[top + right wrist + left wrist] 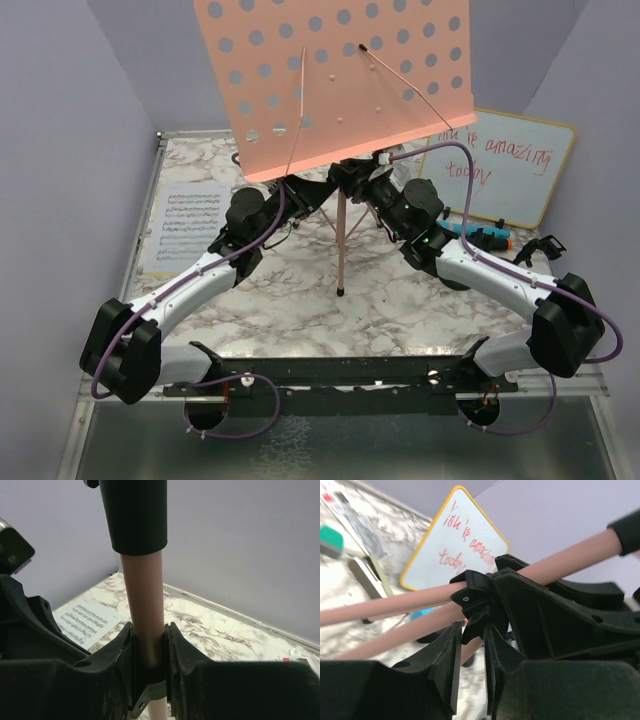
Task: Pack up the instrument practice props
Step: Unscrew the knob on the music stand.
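Standing by the table (290, 300), I see a white top with gray swirls like stone. Pale purple walls (60, 150) close around it on the left, the back and the right. Along the near edge runs a dull gray metal strip (330, 445), where the two arms are bolted down.

Far on the left, a sheet-music page (185, 225) lies flat on the table near the wall. Next to it the left arm stretches toward the middle. Its left gripper (305, 195) is under the big pink board. In the left wrist view its fingers (447, 670) are nearly together. A black clamp (477, 605) on the pink tubes sits down between them, so the gripper is pinching that clamp.

In the middle stands the pink music rack (335, 80). Its board is full of round holes. It is tipped and hides much of the back of the table. One thin pink leg (342, 240) comes down to the stone top.

The right gripper (375, 190) comes in from the other side. In the right wrist view its two fingers (115, 670) are squeezed tight on the pink pole (145, 590), just below a black sleeve (135, 515).

Further right, a blue microphone (480, 238) lies on the table beside the right arm. Behind it a whiteboard (500, 170) with red writing stands at the back, near the right corner.
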You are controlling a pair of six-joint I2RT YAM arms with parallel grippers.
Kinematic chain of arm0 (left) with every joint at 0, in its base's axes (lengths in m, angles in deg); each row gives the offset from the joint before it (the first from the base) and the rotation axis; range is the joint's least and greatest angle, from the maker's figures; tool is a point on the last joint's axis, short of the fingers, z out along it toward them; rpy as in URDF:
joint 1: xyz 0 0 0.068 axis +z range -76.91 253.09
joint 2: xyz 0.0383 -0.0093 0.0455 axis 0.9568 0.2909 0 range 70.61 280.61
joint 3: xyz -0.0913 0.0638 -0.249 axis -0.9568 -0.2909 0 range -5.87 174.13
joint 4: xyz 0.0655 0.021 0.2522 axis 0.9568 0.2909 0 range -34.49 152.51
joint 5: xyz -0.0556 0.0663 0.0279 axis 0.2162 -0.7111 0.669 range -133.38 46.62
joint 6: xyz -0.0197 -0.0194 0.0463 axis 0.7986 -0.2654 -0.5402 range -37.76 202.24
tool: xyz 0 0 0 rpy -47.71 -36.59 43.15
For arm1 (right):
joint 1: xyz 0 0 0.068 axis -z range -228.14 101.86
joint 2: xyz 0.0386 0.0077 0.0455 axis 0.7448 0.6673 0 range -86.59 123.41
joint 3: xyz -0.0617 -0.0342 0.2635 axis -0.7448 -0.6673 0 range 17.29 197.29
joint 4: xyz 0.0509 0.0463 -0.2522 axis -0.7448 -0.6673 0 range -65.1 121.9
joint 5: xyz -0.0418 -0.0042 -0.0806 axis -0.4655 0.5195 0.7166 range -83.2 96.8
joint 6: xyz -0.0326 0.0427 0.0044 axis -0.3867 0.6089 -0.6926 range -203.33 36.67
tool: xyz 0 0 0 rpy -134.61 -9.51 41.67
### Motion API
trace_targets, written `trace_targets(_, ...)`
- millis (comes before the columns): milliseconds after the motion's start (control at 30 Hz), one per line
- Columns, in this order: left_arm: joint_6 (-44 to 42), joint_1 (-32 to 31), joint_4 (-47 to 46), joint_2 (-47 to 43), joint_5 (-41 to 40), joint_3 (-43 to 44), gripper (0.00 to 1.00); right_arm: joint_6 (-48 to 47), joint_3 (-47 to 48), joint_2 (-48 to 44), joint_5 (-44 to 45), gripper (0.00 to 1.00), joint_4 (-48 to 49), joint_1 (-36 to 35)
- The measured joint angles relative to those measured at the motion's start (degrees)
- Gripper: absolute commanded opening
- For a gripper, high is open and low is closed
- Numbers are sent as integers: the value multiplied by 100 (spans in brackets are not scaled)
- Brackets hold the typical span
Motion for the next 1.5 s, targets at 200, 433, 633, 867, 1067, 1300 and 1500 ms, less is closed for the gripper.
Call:
trace_targets(200,2129,103,-411,-7,-22,-372,0,4,0,-7,-11,0,-35,-9)
trace_targets(433,3604,197,-623,-4,184,-605,18,24,46,-4,-17,0,-101,-9)
trace_targets(633,3477,264,-503,-11,273,-603,38,28,85,7,-13,0,-155,-2)
trace_targets(867,2771,507,-256,-203,289,-673,51,28,85,7,-13,0,-157,-2)
trace_targets(1067,2358,627,-105,-273,308,-656,55,28,94,15,-13,0,-157,-2)
trace_targets(1300,2166,627,-46,-166,439,-245,55,31,103,17,-13,0,-166,0)
trace_targets(1500,2116,627,-42,-17,492,-164,48,31,105,20,-13,0,-170,0)
